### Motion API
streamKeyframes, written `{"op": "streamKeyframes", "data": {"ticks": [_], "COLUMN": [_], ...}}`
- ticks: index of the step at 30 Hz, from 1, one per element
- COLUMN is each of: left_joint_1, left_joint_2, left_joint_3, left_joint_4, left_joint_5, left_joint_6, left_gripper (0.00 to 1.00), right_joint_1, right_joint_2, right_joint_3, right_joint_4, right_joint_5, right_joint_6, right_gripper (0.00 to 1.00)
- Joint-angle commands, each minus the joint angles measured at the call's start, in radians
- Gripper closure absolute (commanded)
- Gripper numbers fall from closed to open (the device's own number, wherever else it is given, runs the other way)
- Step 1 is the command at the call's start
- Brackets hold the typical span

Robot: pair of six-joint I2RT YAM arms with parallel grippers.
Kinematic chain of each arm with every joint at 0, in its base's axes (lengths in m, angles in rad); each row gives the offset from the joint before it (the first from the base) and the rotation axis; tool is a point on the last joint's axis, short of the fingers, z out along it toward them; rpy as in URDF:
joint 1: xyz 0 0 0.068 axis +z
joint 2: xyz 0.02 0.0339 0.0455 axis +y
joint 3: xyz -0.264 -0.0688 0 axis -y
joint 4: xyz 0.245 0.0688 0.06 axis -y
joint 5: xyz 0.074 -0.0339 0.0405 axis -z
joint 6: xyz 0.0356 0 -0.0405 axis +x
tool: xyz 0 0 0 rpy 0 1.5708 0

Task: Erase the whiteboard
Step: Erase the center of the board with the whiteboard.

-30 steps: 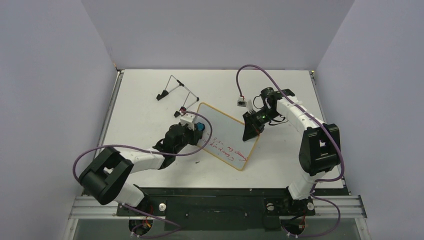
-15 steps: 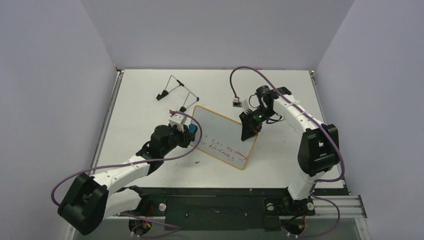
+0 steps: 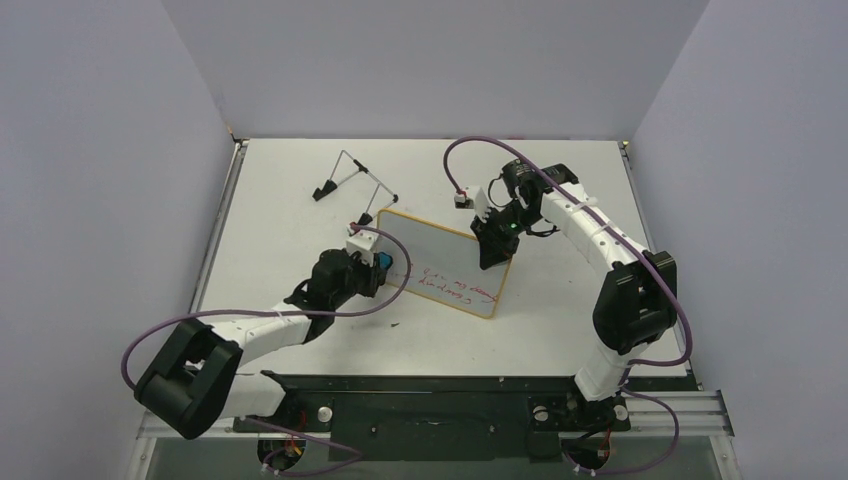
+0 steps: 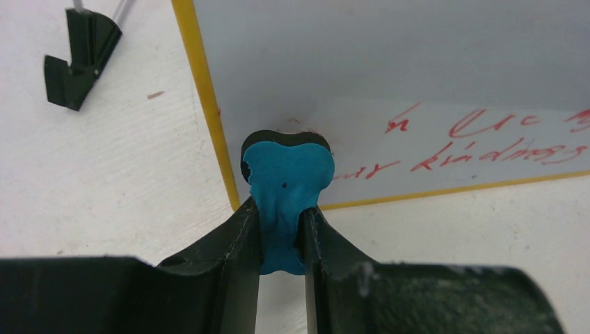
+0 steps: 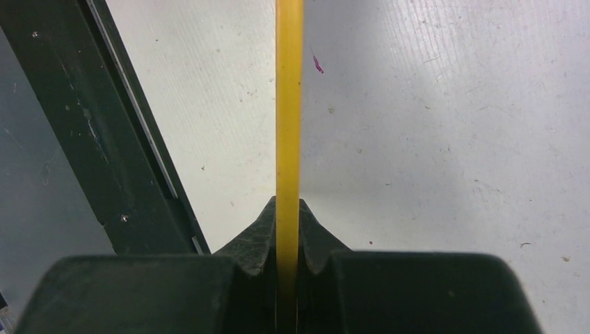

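Note:
The whiteboard point(image 3: 440, 262) lies slanted at mid-table, white with an orange-tan rim and red handwriting point(image 3: 450, 290) along its near side. My right gripper point(image 3: 490, 245) is shut on its right edge. In the right wrist view the rim point(image 5: 288, 104) runs edge-on between the jaws of that gripper point(image 5: 287, 216). My left gripper point(image 3: 385, 265) is shut on a blue eraser point(image 4: 286, 174), which presses on the board's left near corner point(image 4: 389, 62) beside the red writing point(image 4: 487, 139). The eraser bulges out past the left gripper point(image 4: 282, 229).
A thin wire stand point(image 3: 352, 180) with black feet point(image 4: 76, 56) stands behind the board at the back left. A black rail point(image 3: 430, 385) runs along the near table edge. Grey walls close in the left, back and right sides.
My right gripper has moved back and to the left with the board's edge, and the board has shifted and tilted with it. My left arm swung the eraser left, then slightly right at the left corner.

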State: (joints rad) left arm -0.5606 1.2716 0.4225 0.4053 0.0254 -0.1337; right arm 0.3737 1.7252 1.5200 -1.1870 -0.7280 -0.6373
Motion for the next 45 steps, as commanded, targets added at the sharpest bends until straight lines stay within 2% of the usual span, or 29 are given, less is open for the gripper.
{"op": "streamKeyframes", "data": {"ticks": [1,5,10,20,23,26,30,34,41,45], "left_joint_1": [0.007,-0.012,-0.059,-0.218,-0.231,-0.212,-0.155,-0.153,-0.259,-0.282], "left_joint_2": [0.026,0.104,0.252,0.406,0.396,0.367,0.324,0.326,0.378,0.393], "left_joint_3": [-0.015,-0.058,-0.019,0.003,0.0,-0.013,-0.018,-0.003,0.043,0.048], "left_joint_4": [0.262,0.498,0.572,0.727,0.737,0.713,0.656,0.63,0.65,0.655], "left_joint_5": [-0.099,-0.139,-0.195,-0.248,-0.284,-0.379,-0.392,-0.372,-0.315,-0.35], "left_joint_6": [0.018,0.018,0.046,0.082,0.085,0.082,0.044,0.018,0.032,0.033], "left_gripper": [1.0,1.0,1.0,1.0,1.0,1.0,1.0,1.0,1.0,1.0], "right_joint_1": [0.004,0.004,0.003,0.001,0.001,0.0,0.0,0.001,0.001,0.0], "right_joint_2": [-0.033,-0.018,-0.01,0.004,0.007,0.008,0.009,0.009,0.009,0.008], "right_joint_3": [0.002,0.001,-0.006,-0.014,-0.017,-0.017,-0.018,-0.019,-0.02,-0.02], "right_joint_4": [-0.004,-0.004,-0.005,-0.012,-0.013,-0.013,-0.013,-0.014,-0.012,-0.012], "right_joint_5": [-0.017,-0.044,-0.069,-0.098,-0.1,-0.1,-0.1,-0.101,-0.102,-0.103], "right_joint_6": [-0.005,0.001,0.007,-0.001,-0.004,-0.004,-0.005,-0.005,-0.004,-0.005], "right_gripper": [1.0,1.0,1.0,1.0,1.0,1.0,1.0,1.0,1.0,1.0]}}
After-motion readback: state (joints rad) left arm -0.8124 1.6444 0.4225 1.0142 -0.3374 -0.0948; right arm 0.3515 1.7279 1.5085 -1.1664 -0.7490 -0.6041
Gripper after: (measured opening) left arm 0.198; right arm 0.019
